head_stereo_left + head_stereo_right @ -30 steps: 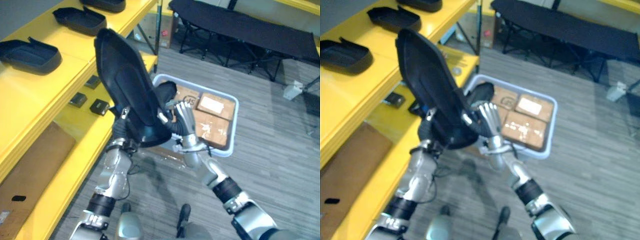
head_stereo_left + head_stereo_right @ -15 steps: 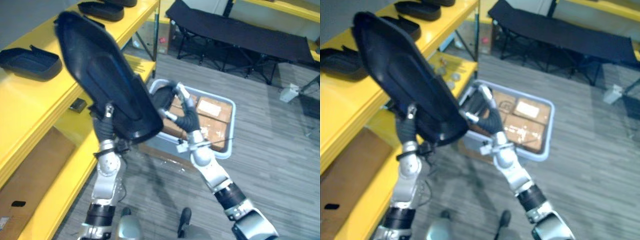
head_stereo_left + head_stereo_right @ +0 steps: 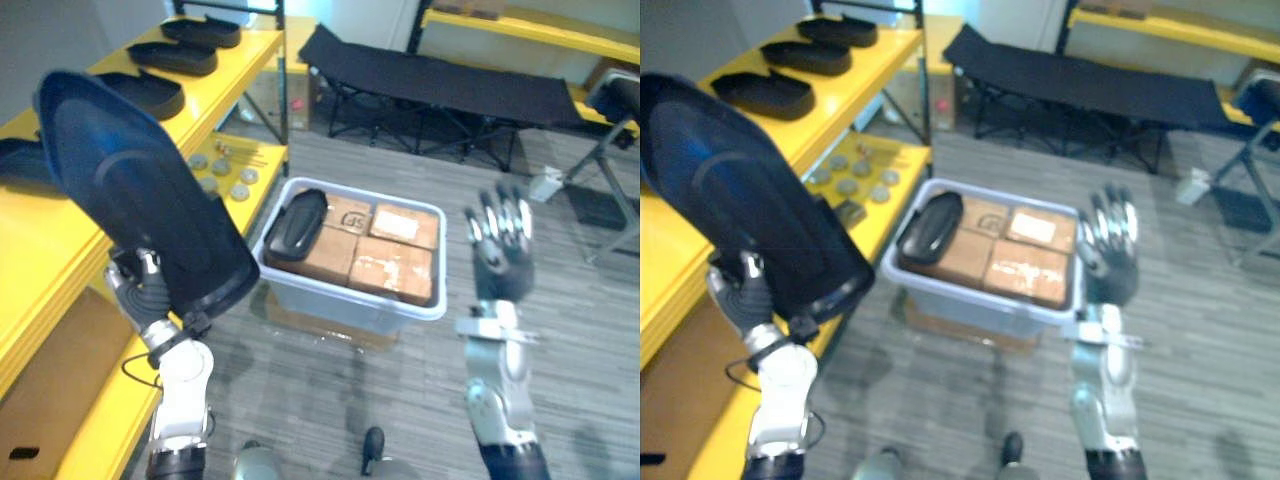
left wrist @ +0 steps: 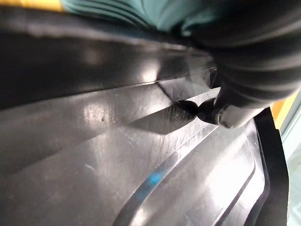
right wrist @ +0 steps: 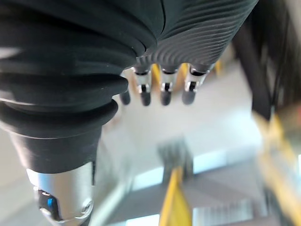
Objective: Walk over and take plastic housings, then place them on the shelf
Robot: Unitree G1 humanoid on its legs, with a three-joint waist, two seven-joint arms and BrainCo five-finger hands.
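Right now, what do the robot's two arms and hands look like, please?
Both arms are silver-grey, built of rounded segments with a dark band lower down. The left hand and the right hand each wear a dark ribbed cover over back and wrist. The fingers are silver with dark tips, set in a row.

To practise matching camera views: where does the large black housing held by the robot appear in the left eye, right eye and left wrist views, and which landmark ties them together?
Left eye view: the large black housing is at upper left, in front of the yellow shelf.
Right eye view: at the far left, tilted the same way.
Left wrist view: its glossy black surface, very close.
Shared landmark: the left hand gripping its lower edge.
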